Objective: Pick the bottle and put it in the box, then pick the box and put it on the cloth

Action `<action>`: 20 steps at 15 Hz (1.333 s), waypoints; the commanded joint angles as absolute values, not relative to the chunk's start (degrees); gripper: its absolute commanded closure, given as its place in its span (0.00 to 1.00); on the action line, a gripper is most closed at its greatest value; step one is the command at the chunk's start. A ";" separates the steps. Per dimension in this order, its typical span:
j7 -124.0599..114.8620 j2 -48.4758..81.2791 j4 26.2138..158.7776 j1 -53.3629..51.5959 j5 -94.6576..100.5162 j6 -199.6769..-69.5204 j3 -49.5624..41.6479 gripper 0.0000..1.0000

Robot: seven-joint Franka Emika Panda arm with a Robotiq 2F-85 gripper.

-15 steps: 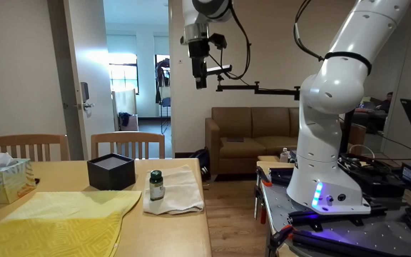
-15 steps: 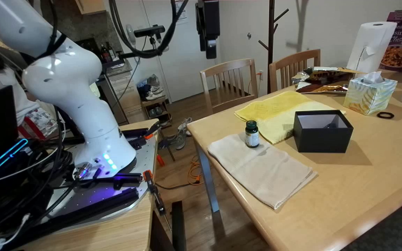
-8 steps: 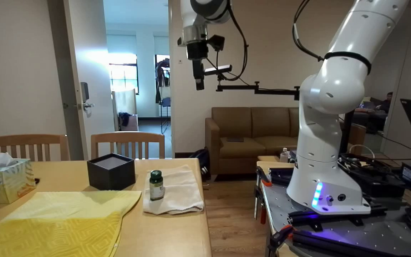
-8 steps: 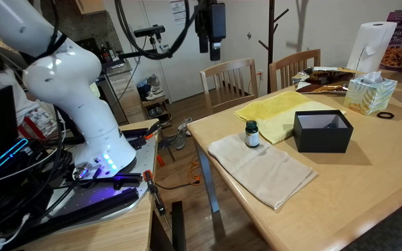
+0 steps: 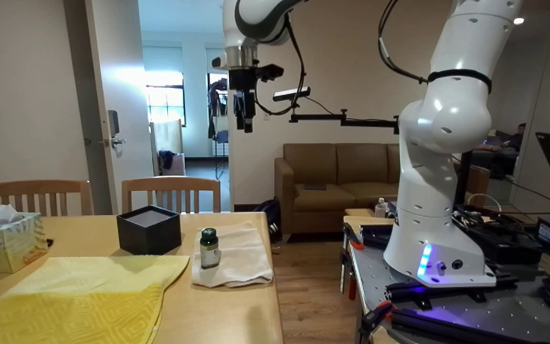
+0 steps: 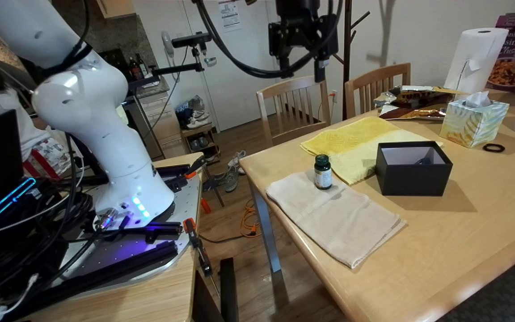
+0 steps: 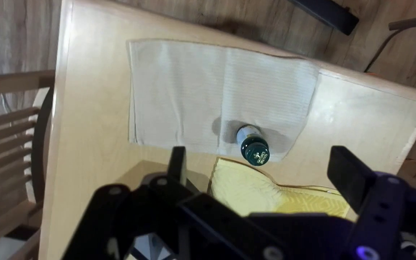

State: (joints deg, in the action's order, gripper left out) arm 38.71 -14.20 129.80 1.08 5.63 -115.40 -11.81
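Observation:
The bottle [image 5: 209, 248], dark green with a green cap and pale label, stands upright on the cream cloth [image 5: 237, 267]. In an exterior view the bottle [image 6: 322, 172] is near one end of the cloth [image 6: 338, 219]. The black box [image 5: 149, 231] stands open-topped on the table beside the cloth; its pale inside shows something dark in an exterior view [image 6: 411, 172]. My gripper [image 6: 302, 74] is open and empty, high above the table in both exterior views [image 5: 244, 125]. In the wrist view the bottle [image 7: 253, 146] appears between the wide-apart fingers of my gripper [image 7: 260, 159], well below them.
A yellow cloth [image 5: 84, 291] lies by the box and the cream cloth. A tissue box [image 6: 474, 120], a black ring [image 6: 493, 147] and a paper towel roll [image 6: 476, 60] are farther along the table [image 6: 476, 241]. Wooden chairs [image 6: 293, 103] stand at its edge.
My gripper has moved out over the table and lower, leftward in one exterior view and rightward in another. It has turned, so both fingers show apart. Bottle, box and cloth have not moved.

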 commanded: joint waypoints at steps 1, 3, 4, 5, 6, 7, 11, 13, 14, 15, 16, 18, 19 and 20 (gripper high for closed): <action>47.78 -8.62 128.36 0.82 6.11 -123.25 -11.01 0.00; 52.46 -5.22 127.86 0.82 5.72 -127.02 -10.37 0.00; 55.30 -3.39 127.46 0.75 4.49 -128.38 -10.14 0.00; 58.39 -1.57 126.88 0.79 3.38 -128.98 -9.81 0.00; 62.17 0.20 126.23 0.84 1.49 -129.32 -9.37 0.00; 64.55 1.61 125.46 1.17 0.16 -128.96 -8.81 0.00; 74.52 6.72 120.69 2.44 -8.03 -122.83 -5.96 0.00; 75.80 8.88 117.90 2.92 -7.86 -117.91 -5.02 0.00; 75.42 9.88 116.61 3.16 -7.13 -115.80 -4.75 0.00; 74.53 10.71 115.61 3.33 -5.91 -114.05 -4.57 0.00; 72.05 11.47 114.92 3.12 -3.42 -113.25 -4.60 0.00; 72.90 10.71 114.49 3.33 -1.49 -110.79 -4.37 0.00; 72.39 10.58 116.16 3.51 -3.15 -113.66 -3.95 0.00; 72.40 10.75 115.73 3.60 -2.63 -112.83 -3.91 0.00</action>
State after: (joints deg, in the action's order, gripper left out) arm 72.64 10.77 115.79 2.10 -2.92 -112.89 -5.48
